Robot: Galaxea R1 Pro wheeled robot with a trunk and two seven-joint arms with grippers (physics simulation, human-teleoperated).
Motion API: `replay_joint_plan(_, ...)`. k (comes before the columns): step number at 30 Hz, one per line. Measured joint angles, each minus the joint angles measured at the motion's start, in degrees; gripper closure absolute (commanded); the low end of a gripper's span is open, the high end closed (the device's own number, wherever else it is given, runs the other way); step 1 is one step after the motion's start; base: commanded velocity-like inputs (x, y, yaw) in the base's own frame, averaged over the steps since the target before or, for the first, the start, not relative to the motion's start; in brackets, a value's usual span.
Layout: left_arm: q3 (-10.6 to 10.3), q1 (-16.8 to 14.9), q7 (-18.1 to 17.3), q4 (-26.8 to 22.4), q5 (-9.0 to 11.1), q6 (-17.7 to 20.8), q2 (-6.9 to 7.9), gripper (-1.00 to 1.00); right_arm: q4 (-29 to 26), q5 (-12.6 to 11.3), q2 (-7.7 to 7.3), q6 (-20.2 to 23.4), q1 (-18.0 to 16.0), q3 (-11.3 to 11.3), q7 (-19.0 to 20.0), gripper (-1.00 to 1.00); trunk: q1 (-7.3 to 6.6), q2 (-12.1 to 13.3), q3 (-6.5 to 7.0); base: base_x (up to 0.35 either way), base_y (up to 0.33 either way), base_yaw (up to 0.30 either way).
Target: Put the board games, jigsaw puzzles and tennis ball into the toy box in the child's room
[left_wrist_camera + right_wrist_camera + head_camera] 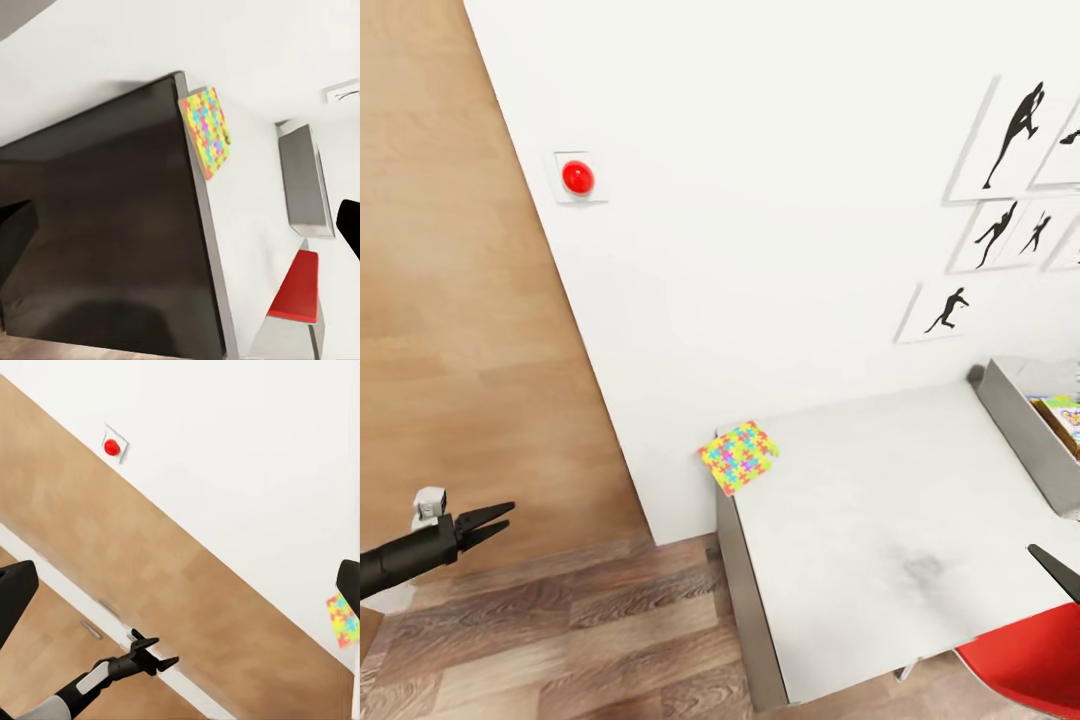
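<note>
Red chair seat (1028,655) at the worktop's (880,530) near right corner, one jigsaw puzzle (739,457) on its far left corner.

The puzzle overhangs that corner beside the white wall (760,200). A grey toy box (1025,430) sits at the worktop's far right edge, colourful contents inside. The left tool (488,525) hangs open and empty over the wood floor (560,630); the right tool (1055,572) shows one dark tip, state unclear. One red button (578,177) and several silhouette pictures (1010,135) hang on the wall.

Left end effector (500,521) held out low at the near left, fingers parted and empty; right end effector barely visible.
</note>
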Motion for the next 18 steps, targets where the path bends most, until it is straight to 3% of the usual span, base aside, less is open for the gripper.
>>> replay_joint_plan(9,-0.02,0.00,-0.04,0.00,-0.26,-0.01,0.00,-1.00,0.04,-0.09,-0.02,0.02,0.00,-0.33,0.29,-1.00,0.01,0.00,0.80,0.024,0.016,-0.176)
replay_joint_plan(18,-0.02,0.00,-0.03,-0.01,-0.28,0.00,0.04,-1.00,0.37,-0.10,-0.08,0.08,0.00,-0.44,0.32,-1.00,0.00,0.00,1.60,0.042,0.159,-0.182)
